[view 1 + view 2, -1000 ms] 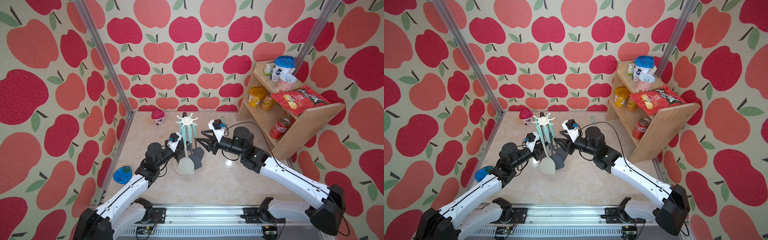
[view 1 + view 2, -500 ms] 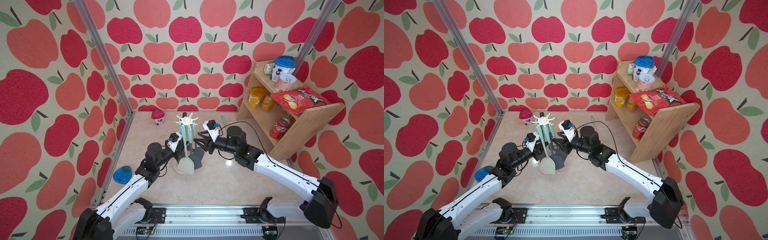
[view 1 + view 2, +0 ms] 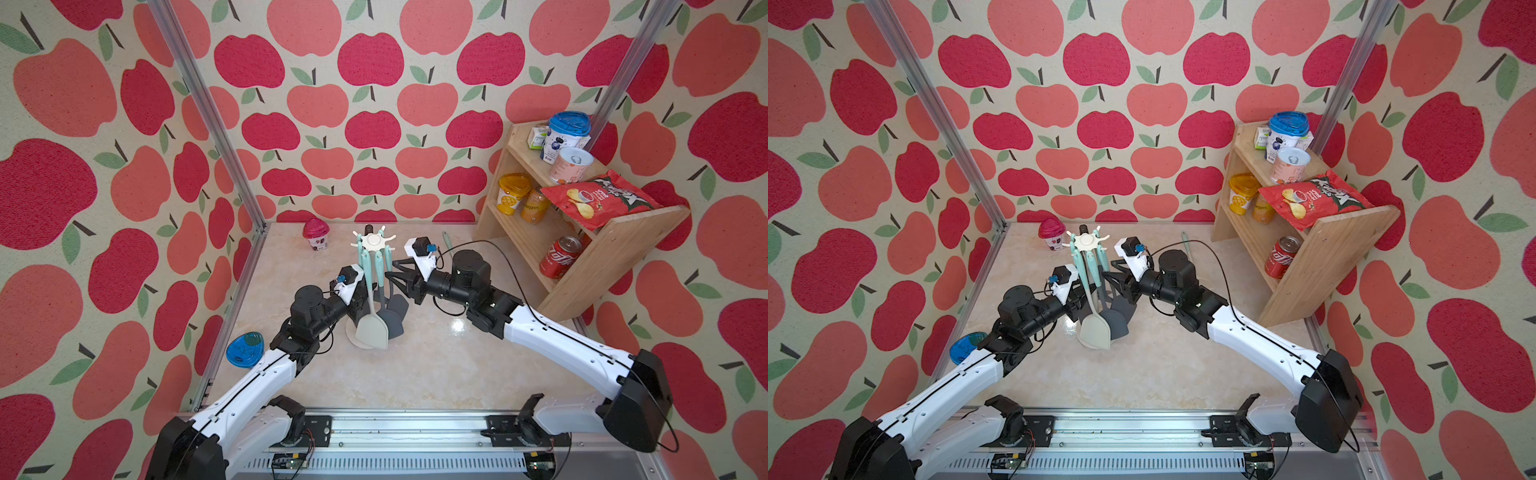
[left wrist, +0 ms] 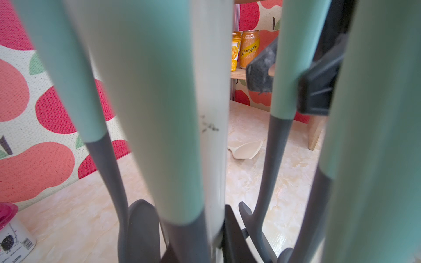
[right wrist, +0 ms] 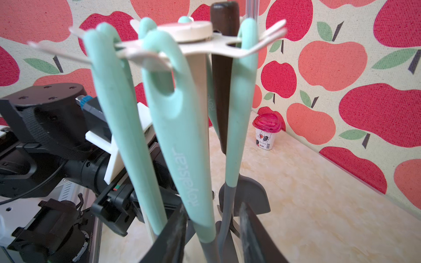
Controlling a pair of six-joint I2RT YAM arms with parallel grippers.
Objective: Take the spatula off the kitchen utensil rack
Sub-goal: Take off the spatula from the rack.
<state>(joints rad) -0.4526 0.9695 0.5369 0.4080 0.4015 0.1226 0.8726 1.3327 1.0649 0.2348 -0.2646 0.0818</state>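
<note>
Between the black fingers of my right pincer I see a mint handle on a grey neck. Beyond it, the kitchen utensil rack is cream and the wall red-and-coral apple print.

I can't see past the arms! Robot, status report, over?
Left gripper clamped on kitchen utensil rack pole. Right gripper, jaws open, straddles a mint handle. Handle hangs on its hook. Neighbouring handles crowd close.

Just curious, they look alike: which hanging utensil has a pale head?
The front utensil on the rack: cream head; the other heads are dark grey.
</note>
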